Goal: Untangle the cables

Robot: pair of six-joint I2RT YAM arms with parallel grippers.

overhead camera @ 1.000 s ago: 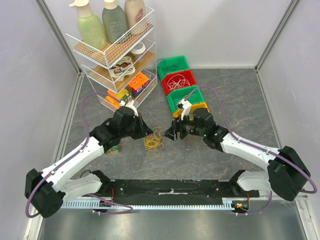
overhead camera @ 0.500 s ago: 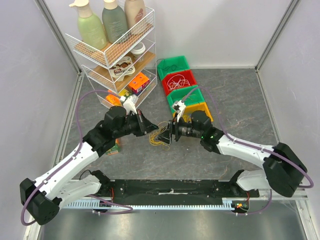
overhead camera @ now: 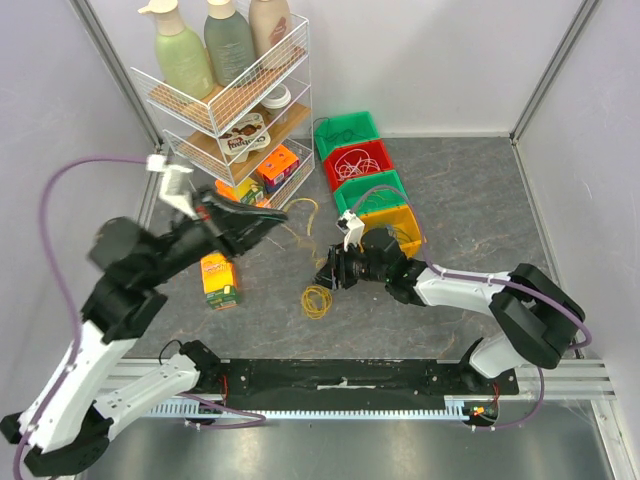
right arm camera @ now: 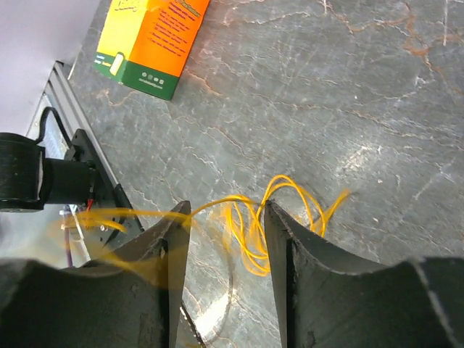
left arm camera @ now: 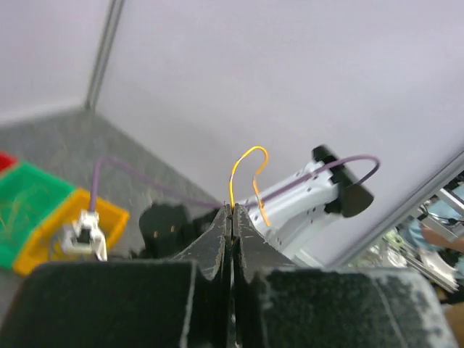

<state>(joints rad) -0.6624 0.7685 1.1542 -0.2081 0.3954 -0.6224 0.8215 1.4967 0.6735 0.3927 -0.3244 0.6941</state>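
A tangle of thin yellow cables [overhead camera: 318, 300] lies on the grey table between the arms. In the right wrist view the coil [right arm camera: 270, 226] sits just under and between my fingers. My left gripper [overhead camera: 276, 216] is raised well above the table and shut on one yellow cable strand [left arm camera: 245, 158], which loops up from the closed jaws [left arm camera: 232, 212]. That strand [overhead camera: 303, 212] hangs in the air towards the pile. My right gripper [overhead camera: 329, 275] is low over the coil, open [right arm camera: 226, 207], with a strand running across the left finger.
An orange and yellow box [overhead camera: 218, 280] lies flat left of the coil, also in the right wrist view [right arm camera: 151, 40]. A wire rack [overhead camera: 228, 112] with bottles stands back left. Green, red and yellow bins [overhead camera: 357, 160] sit behind the right arm.
My left arm has risen and swung back to the left, drawing a yellow strand up out of the pile. The right gripper has stayed low by the coil, and the box is uncovered.
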